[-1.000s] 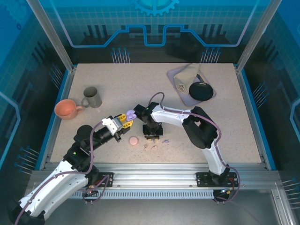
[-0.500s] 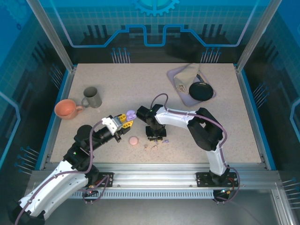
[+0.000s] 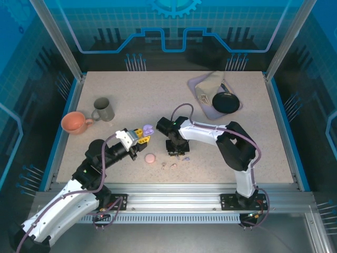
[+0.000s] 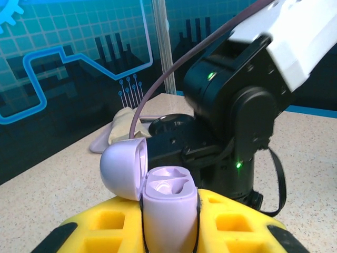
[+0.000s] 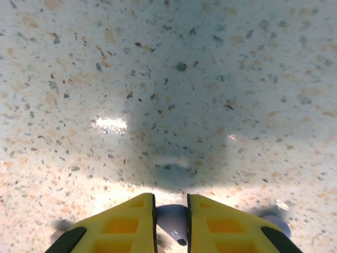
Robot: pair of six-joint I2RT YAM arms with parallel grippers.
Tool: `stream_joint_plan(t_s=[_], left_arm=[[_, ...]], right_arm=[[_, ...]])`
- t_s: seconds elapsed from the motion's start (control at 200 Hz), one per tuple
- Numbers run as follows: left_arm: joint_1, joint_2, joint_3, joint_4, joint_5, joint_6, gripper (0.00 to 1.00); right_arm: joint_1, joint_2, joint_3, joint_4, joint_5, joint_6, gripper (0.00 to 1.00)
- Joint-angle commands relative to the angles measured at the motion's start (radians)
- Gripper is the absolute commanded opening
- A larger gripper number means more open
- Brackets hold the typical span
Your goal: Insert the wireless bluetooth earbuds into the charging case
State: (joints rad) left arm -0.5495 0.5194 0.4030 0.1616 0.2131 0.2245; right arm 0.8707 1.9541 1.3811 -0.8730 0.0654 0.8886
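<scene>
On the speckled table (image 3: 158, 100), a pink case (image 3: 150, 158) is seen. The lavender charging case (image 4: 166, 192) is clamped, lid open, between the left gripper's (image 4: 171, 211) yellow fingers, with its base cut off. The right gripper (image 5: 170, 213), pointed down close over the table, is closed on a lavender earbud (image 5: 174, 220) that is largely hidden. A second earbud (image 5: 276, 224) is blurred alongside.

Charging case (image 4: 168, 205): was lavender.
Earbud (image 5: 172, 220): was lavender.
Fingers (image 5: 121, 224): were yellow, black-edged.
Surface (image 3: 158, 95): was beige, dark-speckled.
Round case (image 3: 150, 158): was pale pink.
Mug (image 3: 73, 122): was orange.
Second mug (image 3: 103, 109): was grey.
</scene>
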Motion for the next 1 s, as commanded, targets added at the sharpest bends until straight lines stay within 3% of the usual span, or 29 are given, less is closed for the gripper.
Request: stream_joint_plan(t_s=[0.0, 0.33, 0.555, 0.805, 0.995], left_arm=[[0.007, 0.018, 0.004, 0.046, 0.001, -0.078, 0.0], [0.002, 0.147, -0.01, 0.212, 0.027, -0.232, 0.0], [-0.053, 0.263, 0.033, 0.266, 0.024, -0.235, 0.0], [-0.104, 0.372, 0.071, 0.374, 0.055, -0.197, 0.0], [-0.12, 0.405, 0.085, 0.435, 0.106, -0.15, 0.0]], right_arm=[[-0.016, -0.12, -0.041, 0.055, 0.045, -0.024, 0.2], [-0.041, -0.525, -0.231, 0.254, 0.097, -0.111, 0.19], [-0.053, -0.786, -0.298, 0.414, 0.048, -0.207, 0.19], [-0.046, -0.931, -0.299, 0.526, -0.063, -0.218, 0.19], [-0.008, -0.92, -0.304, 0.604, -0.083, -0.207, 0.19]])
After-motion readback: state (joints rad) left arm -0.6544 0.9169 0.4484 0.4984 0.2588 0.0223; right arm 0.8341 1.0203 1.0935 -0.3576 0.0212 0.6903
